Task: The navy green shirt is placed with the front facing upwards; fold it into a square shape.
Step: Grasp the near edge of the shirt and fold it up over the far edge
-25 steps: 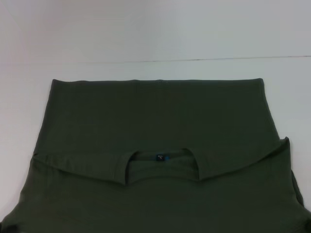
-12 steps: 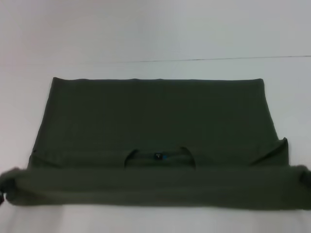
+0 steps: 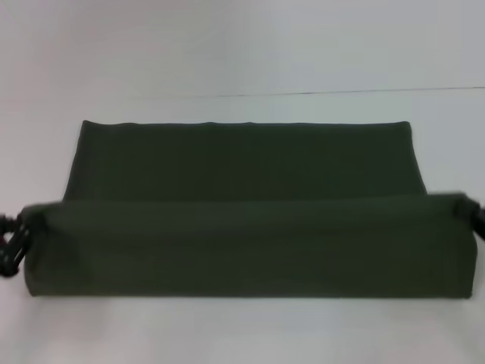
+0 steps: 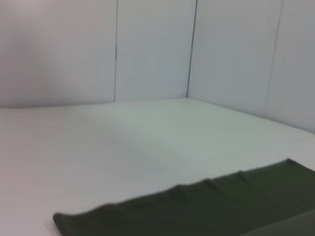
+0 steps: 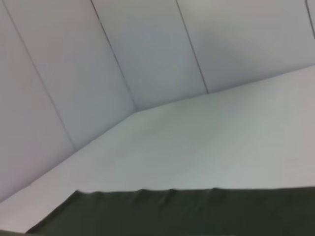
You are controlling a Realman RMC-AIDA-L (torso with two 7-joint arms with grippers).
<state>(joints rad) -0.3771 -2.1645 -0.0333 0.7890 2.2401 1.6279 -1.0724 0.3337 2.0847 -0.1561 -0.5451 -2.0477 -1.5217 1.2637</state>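
Head view is showing us the navy green shirt (image 3: pixel 242 189) lying across the white table (image 3: pixel 242 45), its far edge flat and straight. We are lifting the near part as a raised band that is spanning the whole width and hanging above the flat layer. Our left gripper (image 3: pixel 9 241) is pinching the band's left end and our right gripper (image 3: pixel 476 214) is pinching its right end, though only their dark tips are showing at the picture's edges. Both wrist views are looking across the table toward pale wall panels (image 4: pixel 147 49), with the shirt's flat edge in front.
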